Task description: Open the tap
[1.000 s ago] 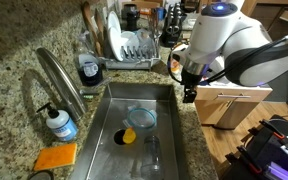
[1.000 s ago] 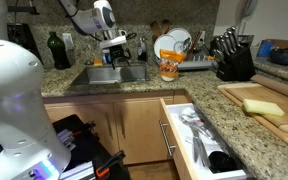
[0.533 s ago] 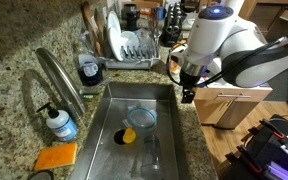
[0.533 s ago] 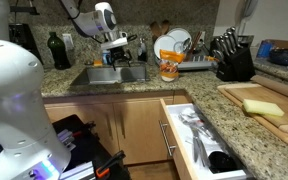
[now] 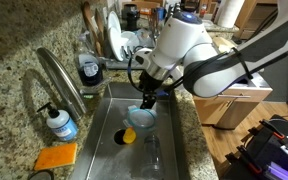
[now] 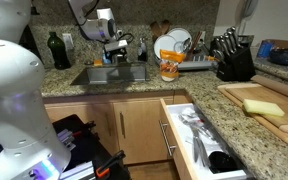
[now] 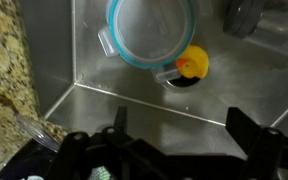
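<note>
Arm (image 5: 199,58) bent over sink (image 5: 167,135), fingers (image 5: 146,100) down

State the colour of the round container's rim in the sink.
Teal; the rim shows best in the wrist view.

**A granite-and-wood kitchen in warm indoor light**

A speckled brown granite countertop (image 6: 274,140) runs along the near right and carries on to the far left, where it surrounds a stainless steel sink basin (image 5: 109,155). Under the stone stand light wooden cabinets (image 6: 134,125). One drawer (image 6: 176,140) stands open at the near right. A wood-toned floor (image 5: 216,150) shows to the right of the counter. The far wall (image 6: 189,20) lies in shadow.
</note>
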Controlling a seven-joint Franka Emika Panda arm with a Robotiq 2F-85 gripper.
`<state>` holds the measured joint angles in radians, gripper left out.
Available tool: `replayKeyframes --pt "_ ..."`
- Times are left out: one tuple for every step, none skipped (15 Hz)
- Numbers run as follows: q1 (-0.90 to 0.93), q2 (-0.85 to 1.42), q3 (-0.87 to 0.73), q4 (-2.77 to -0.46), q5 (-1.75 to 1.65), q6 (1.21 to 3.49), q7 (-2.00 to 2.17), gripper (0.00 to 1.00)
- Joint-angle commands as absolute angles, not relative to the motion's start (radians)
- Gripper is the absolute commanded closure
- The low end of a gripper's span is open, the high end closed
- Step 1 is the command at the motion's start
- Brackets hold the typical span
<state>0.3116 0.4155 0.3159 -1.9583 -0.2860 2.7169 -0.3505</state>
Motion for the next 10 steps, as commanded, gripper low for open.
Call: replayKeyframes --pt "0.313 0.535 0.332 -1.783 -0.268 2.760 -0.404 0.00" --pt "0.297 0.550 0.346 -1.756 -0.241 2.765 -0.412 0.00" --pt "0.263 0.549 0.378 -1.767 -0.198 2.775 -0.440 0.00" --pt "0.319 0.517 0.329 -1.793 -0.241 2.745 -0.380 0.00" --pt "0.305 0.528 0.339 -1.778 -0.220 2.749 -0.399 0.00" --pt "0.296 0.534 0.345 -1.770 -0.213 2.750 -0.407 0.00" --pt "0.290 0.536 0.348 -1.769 -0.211 2.750 -0.409 0.00" --pt "0.285 0.534 0.343 -1.778 -0.212 2.727 -0.411 0.00" --pt "0.263 0.575 0.362 -1.741 -0.181 2.710 -0.433 0.00" --pt "0.257 0.611 0.363 -1.701 -0.167 2.695 -0.441 0.00"
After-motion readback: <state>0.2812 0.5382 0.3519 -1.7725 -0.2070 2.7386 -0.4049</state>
